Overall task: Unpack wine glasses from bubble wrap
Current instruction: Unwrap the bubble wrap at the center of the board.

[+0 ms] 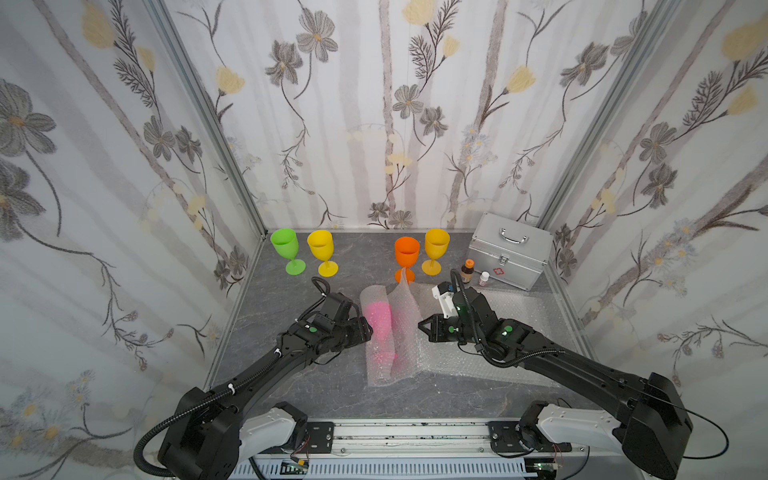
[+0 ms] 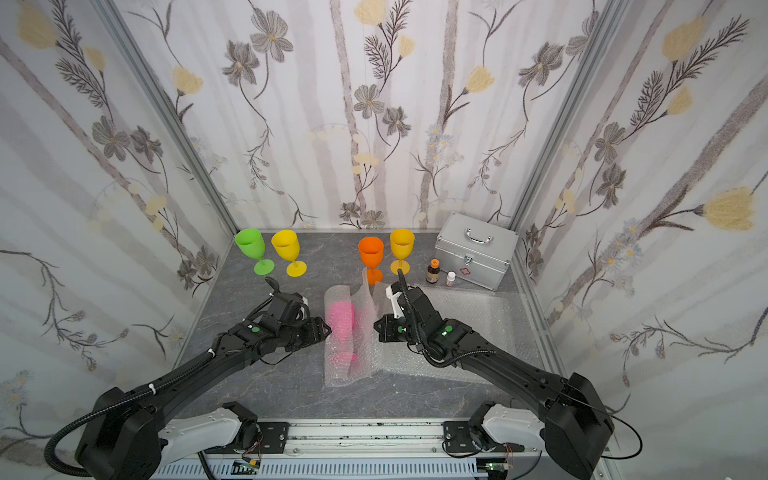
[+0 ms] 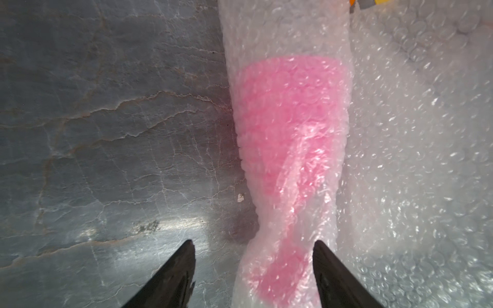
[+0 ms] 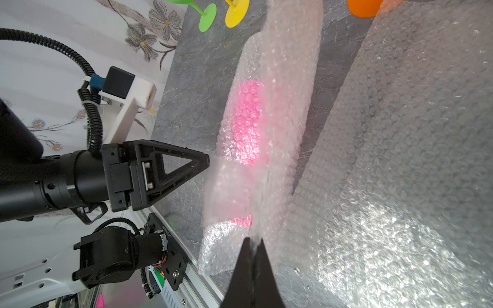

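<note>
1. Left pincer [image 3: 253,241] – jaws apart and gripping nothing. It sits at 9 o'clock of the wrapped bundle, low over the desk [image 1: 332,386]. In the left wrist view one finger [image 3: 184,266] is over bare desk and the other lies against the wrap by the goblet's stem.
2. Right pincer [image 4: 252,240] – closed on the loose edge of the bubble wrap [image 1: 380,370], at 3 o'clock of the bundle. The film runs up from between its tips.
3. Pink goblet [image 1: 377,316] lies on its side inside the bubble wrap at mid-desk, with its bowl toward 12 o'clock and its foot toward 6. It shows only as a blurred pink shape through the dimples.
4. The wrap is partly opened: a flap [image 1: 405,299] stands up along the bundle's 3 o'clock side, and its tip overlaps the foot of the orange goblet [image 1: 407,251].
5. A flat bubble sheet [image 1: 519,324] is spread on the desk at 3 o'clock, under the right arm.
6. Four goblets stand upright along the 12 o'clock edge:
   - The green goblet [image 1: 285,245] and the yellow goblet [image 1: 320,245] are at 11 o'clock.
   - The orange goblet and the amber goblet [image 1: 436,243] are near 12–1.
7. A silver case [image 1: 511,249] sits in the 1–2 o'clock corner. A brown bottle [image 1: 468,270] and a small white bottle [image 1: 484,278] stand just in front of it.
</note>
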